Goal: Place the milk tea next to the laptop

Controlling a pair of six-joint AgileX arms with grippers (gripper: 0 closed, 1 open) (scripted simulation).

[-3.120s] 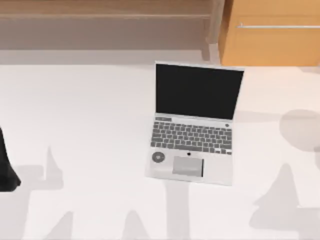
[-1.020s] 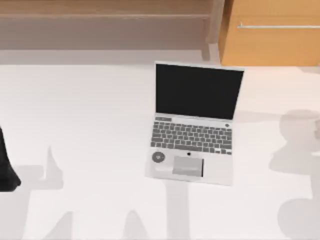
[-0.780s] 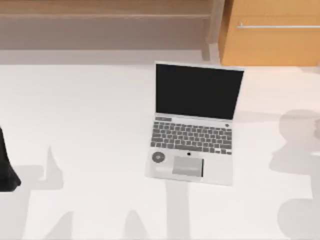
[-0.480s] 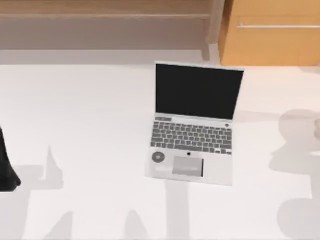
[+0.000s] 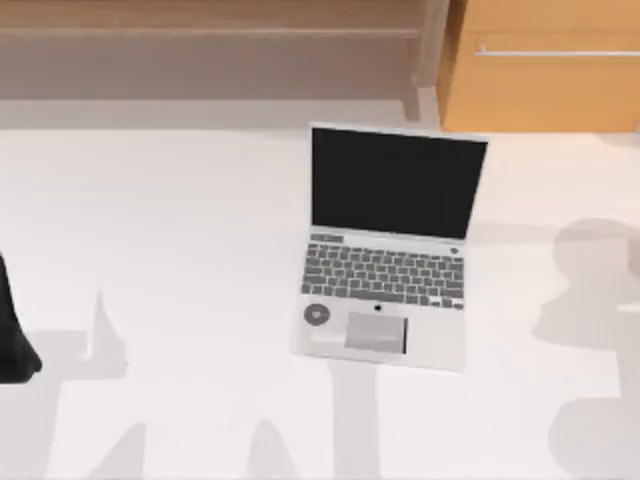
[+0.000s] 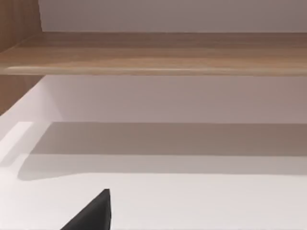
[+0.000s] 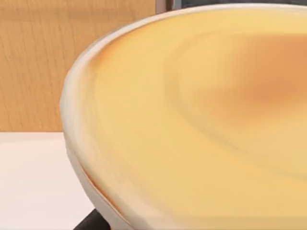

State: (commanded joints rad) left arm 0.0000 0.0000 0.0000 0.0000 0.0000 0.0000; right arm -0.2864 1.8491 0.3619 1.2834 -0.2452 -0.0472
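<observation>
The laptop (image 5: 385,255) stands open in the middle of the white table, black screen at the back, grey keyboard and trackpad toward the front. Right up against the right wrist camera is the milk tea (image 7: 206,120), showing its creamy yellow-orange top and pale rim. A dark finger (image 7: 91,223) of my right gripper lies against the cup's wall, and the gripper is shut on the cup. In the top view the cup lies beyond the right edge, where grey shadows fall on the table. My left arm (image 5: 10,345) stays parked at the left edge.
A wooden cabinet (image 5: 545,65) with a metal handle stands behind the table at the back right. A wooden shelf (image 6: 153,52) runs along the back wall. Bare white tabletop (image 5: 180,260) stretches on both sides of the laptop.
The shadows near the table's right edge have shifted slightly to the left. The laptop and the left arm have stayed still.
</observation>
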